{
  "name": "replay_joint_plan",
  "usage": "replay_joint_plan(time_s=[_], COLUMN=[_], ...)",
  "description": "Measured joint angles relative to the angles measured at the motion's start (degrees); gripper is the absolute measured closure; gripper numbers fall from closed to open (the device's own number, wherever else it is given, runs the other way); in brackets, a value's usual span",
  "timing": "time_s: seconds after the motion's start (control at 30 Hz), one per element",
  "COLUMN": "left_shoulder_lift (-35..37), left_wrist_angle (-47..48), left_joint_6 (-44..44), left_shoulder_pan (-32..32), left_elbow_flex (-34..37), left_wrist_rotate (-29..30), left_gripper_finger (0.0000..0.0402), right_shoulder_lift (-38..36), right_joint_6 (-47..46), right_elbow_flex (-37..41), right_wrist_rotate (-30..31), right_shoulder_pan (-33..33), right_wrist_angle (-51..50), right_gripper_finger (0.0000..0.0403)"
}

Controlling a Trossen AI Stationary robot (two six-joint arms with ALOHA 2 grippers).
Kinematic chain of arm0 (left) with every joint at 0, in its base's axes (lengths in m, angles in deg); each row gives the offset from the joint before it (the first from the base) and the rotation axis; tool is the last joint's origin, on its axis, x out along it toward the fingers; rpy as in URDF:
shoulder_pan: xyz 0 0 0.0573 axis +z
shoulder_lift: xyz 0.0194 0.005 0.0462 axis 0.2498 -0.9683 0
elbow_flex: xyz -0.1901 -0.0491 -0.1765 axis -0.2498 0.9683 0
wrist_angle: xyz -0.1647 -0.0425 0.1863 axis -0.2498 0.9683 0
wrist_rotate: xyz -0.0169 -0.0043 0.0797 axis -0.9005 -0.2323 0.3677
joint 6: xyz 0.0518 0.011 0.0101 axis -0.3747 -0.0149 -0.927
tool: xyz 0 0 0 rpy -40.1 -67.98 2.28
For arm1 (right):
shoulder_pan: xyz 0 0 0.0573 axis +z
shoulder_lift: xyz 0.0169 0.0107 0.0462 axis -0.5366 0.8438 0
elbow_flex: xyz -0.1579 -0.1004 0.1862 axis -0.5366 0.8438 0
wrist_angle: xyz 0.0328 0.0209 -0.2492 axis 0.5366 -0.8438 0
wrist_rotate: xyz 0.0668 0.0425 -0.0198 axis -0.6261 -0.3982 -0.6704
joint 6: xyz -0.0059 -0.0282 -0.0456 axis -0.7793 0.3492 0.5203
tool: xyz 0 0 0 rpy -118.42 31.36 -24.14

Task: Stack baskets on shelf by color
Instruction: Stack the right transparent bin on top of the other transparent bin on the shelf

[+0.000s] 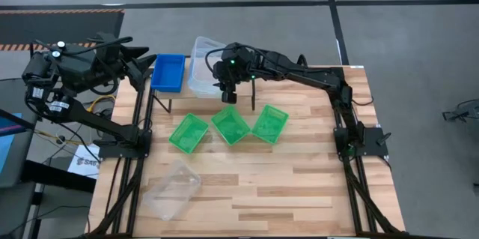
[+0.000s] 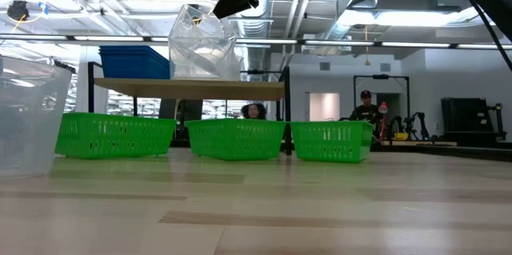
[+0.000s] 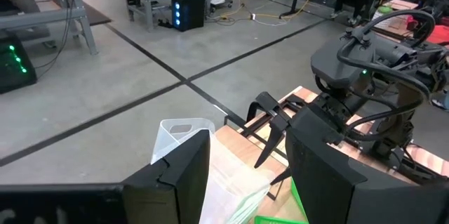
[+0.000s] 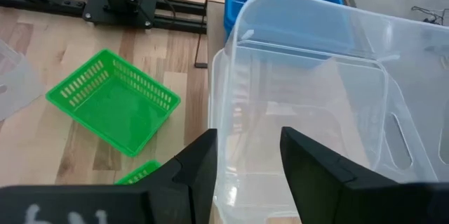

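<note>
The right gripper (image 1: 229,98) is positioned over the shelf (image 2: 188,85), directly above the clear baskets (image 1: 202,74) that sit there. In the right wrist view its fingers (image 4: 203,157) stand apart, straddling the near wall of the upper clear basket (image 4: 309,104); whether that wall is pinched or has been let go cannot be told, so the claw is recorded as spread around the rim, grasp undetermined. In the low view the upper clear basket (image 2: 202,43) is seen tilted, not nested flat in the one under it.

Beyond the right gripper, on the far side of the clear pair, the blue baskets (image 1: 168,72) are seen on the shelf as one pile; the count within it cannot be read.

On the table in front of the right gripper, three green baskets (image 1: 228,126) lie in a row, unstacked. Well apart from it, toward the table's near corner, one further clear basket (image 1: 171,188) lies by itself.

The left gripper (image 3: 238,161) is held off past the shelf's blue end, its fingers apart with nothing between them.

Progress, as judged: blue is taken as done; clear is partly done, with the tilted basket to be seated and the lone one to be fetched; green is not yet begun.
</note>
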Motion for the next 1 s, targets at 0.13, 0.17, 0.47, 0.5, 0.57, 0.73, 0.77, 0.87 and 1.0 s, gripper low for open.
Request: replay_joint_plan(time_s=[0.13, 0.17, 0.47, 0.5, 0.57, 0.73, 0.77, 0.87, 1.0], left_shoulder_lift=[0.0, 0.0, 0.0, 0.0, 0.0, 0.0, 0.0, 0.0, 0.0], left_wrist_angle=[0.0, 0.0, 0.0, 0.0, -0.2, -0.3, -0.3, -0.3, -0.2], left_joint_6=[0.0, 0.0, -0.2, -0.2, -0.2, 0.1, 0.3, 0.4, 0.5], left_shoulder_pan=[0.0, 0.0, 0.0, 0.0, 0.0, 0.0, 0.0, 0.0, 0.0], left_elbow_flex=[0.0, 0.0, 0.0, 0.0, 0.0, 0.0, 0.0, 0.0, 0.0], left_wrist_rotate=[-0.3, -0.3, -0.3, -0.3, -0.3, -0.2, -0.2, -0.3, -1.4], left_gripper_finger=[0.0226, 0.0226, 0.0226, 0.0226, 0.0226, 0.0226, 0.0226, 0.0226, 0.0226], right_shoulder_lift=[0.0, 0.0, 0.0, 0.0, 0.0, 0.0, 0.0, 0.0, 0.0], right_joint_6=[0.0, 0.0, 1.3, 1.3, 0.9, 0.8, 0.8, 0.8, 1.5], right_elbow_flex=[0.0, 0.0, 0.0, 0.0, 0.0, 0.0, 0.0, 0.0, 0.0], right_wrist_rotate=[-1.4, -1.5, -2.8, -2.8, -2.8, -2.8, -2.8, -2.8, -2.7], right_shoulder_pan=[0.1, 0.2, 0.5, 0.5, 0.5, 0.5, 0.5, 0.4, 0.3], right_wrist_angle=[0.0, 0.0, 0.0, 0.0, 0.0, 0.0, 0.0, 0.0, 0.0], right_gripper_finger=[0.0225, 0.0225, 0.0225, 0.0225, 0.0225, 0.0225, 0.0225, 0.0225, 0.0225])
